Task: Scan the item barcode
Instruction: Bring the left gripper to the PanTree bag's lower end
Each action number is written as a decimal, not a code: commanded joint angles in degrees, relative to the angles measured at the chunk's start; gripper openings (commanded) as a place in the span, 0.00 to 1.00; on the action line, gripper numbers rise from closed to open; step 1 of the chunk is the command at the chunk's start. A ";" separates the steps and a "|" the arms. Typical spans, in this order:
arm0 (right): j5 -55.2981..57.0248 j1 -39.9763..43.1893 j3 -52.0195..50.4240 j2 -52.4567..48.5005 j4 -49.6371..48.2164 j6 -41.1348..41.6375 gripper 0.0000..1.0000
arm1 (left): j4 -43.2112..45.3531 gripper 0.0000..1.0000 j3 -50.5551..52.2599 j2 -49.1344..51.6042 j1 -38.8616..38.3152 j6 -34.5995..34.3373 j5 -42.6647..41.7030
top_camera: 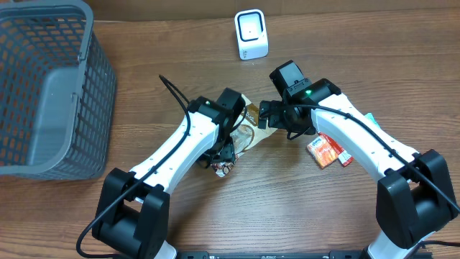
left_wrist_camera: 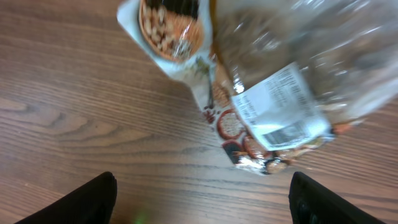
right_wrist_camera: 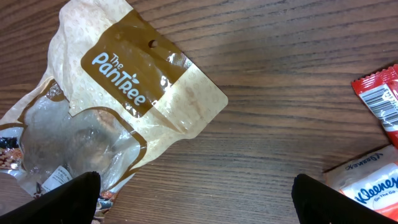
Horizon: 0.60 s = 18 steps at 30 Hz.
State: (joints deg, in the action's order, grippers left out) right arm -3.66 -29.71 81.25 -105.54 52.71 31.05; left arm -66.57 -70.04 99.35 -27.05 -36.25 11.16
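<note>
The item is a clear and tan snack bag [top_camera: 248,128] lying flat on the wooden table between the two arms. In the left wrist view the bag [left_wrist_camera: 273,68] shows a white barcode label [left_wrist_camera: 283,118] facing up. In the right wrist view the bag [right_wrist_camera: 124,87] reads "The PanTree" on its brown top. My left gripper [top_camera: 221,152] [left_wrist_camera: 202,199] hangs open just off the bag's lower end, with nothing between its fingers. To the right of the bag's top, my right gripper [top_camera: 269,115] [right_wrist_camera: 196,199] is wide open over bare wood. The white scanner [top_camera: 251,34] stands at the back.
A grey mesh basket [top_camera: 100,93] fills the left side. Red snack packets [top_camera: 327,151] [right_wrist_camera: 382,99] and a Kleenex pack [right_wrist_camera: 373,180] lie under the right arm, right of the bag.
</note>
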 commanded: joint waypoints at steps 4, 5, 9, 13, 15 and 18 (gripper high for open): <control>-0.31 -0.04 -0.20 -0.35 -0.13 -1.11 1.00 | 4.90 0.79 2.36 0.28 4.70 -1.20 -2.60; -0.33 -0.04 -0.20 -0.35 -0.13 -1.11 1.00 | 6.05 0.79 2.34 0.28 6.01 -0.98 -5.07; -0.55 -0.04 -0.20 -0.35 -0.13 -1.09 1.00 | 10.54 0.79 2.34 0.28 10.84 3.76 -17.55; -2.80 -0.04 -0.20 -0.35 -0.85 -1.11 1.00 | 12.66 0.80 2.40 0.31 12.44 6.47 -22.93; -5.90 -0.04 -0.20 -0.35 -3.19 -3.10 1.00 | 12.66 0.81 2.49 0.37 12.24 6.45 -21.66; -9.77 -0.04 -0.20 -0.35 -6.19 -8.61 0.92 | 13.79 0.81 3.93 0.42 11.63 5.55 -20.57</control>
State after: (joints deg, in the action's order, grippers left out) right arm -8.25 -29.71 81.19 -105.54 47.88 28.23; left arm -53.69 -67.44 99.35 -14.66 -31.55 -7.60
